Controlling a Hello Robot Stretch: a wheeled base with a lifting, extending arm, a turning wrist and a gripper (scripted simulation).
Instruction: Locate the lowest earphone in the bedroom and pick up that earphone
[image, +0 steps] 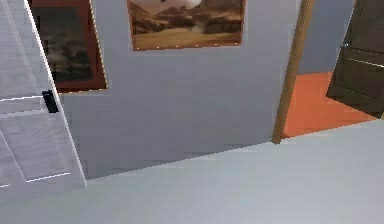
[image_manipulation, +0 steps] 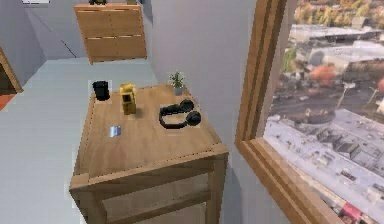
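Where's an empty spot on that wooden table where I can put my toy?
The near half of the wooden table is bare, from the small pale thing and the black headphones down to the front edge. The far end is crowded: a black cup, a yellow thing and a little potted plant stand close together there.

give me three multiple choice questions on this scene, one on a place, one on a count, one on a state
1. Where do the black headphones lie?
A on a chair
B on the wooden table
C on a shelf

2. How many framed pictures hang on the grey wall?
A two
B four
C none

3. How is the small potted plant standing?
A tipped over
B upside down
C upright

Answers:
1 B, they rest on the tabletop.
2 A, two frames hang there in the forward view.
3 C, its leaves point up.
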